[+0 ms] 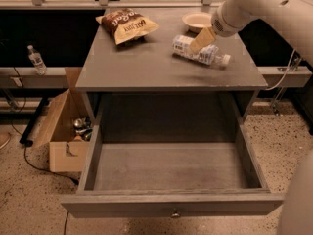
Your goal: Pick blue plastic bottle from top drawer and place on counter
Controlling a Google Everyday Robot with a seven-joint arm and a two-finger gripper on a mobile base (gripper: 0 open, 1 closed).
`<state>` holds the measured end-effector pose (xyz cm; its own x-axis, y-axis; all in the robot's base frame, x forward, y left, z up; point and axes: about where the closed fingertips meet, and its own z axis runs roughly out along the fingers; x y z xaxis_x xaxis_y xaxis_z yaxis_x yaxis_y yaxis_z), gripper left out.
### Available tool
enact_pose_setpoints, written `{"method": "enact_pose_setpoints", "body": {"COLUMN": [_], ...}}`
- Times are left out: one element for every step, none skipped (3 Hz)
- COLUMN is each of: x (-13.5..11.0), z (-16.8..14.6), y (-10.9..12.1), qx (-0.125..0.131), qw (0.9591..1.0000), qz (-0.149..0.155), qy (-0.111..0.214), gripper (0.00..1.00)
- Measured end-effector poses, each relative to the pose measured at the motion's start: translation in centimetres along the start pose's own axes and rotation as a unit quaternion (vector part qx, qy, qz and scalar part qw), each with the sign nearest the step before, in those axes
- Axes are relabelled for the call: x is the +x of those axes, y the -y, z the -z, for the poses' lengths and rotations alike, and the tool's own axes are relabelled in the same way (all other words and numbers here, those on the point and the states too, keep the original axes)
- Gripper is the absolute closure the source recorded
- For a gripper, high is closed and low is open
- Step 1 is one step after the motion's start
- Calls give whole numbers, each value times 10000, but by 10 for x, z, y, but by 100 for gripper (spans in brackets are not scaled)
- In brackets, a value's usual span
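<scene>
- Small clear plastic bottle with a pale blue-and-white label [211,56] lying on its side on the flat grey counter [146,62], toward the right back part.
- Robot's tan gripper [200,40] just above the counter, right over the bottle's middle; open and rising, it has let go.
- Wide grey top drawer [171,200] pulled out below the counter.
- Looks nearly done: already let go, keep lifting straight up from the counter, no nudging, or the round bottle may roll off.

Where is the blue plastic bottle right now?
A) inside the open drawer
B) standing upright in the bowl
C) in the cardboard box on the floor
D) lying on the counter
D: the blue plastic bottle lies on its side on the right part of the counter, with the gripper right above its middle.
</scene>
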<state>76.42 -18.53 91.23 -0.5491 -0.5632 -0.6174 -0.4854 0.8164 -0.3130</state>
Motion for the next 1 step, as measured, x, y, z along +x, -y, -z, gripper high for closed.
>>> {"method": "enact_pose_setpoints", "body": {"x": [12], "z": [32], "y": [22], "qx": [214], "qw": [9997], "qz": [-110], "qy": [-20], "gripper": [0]}}
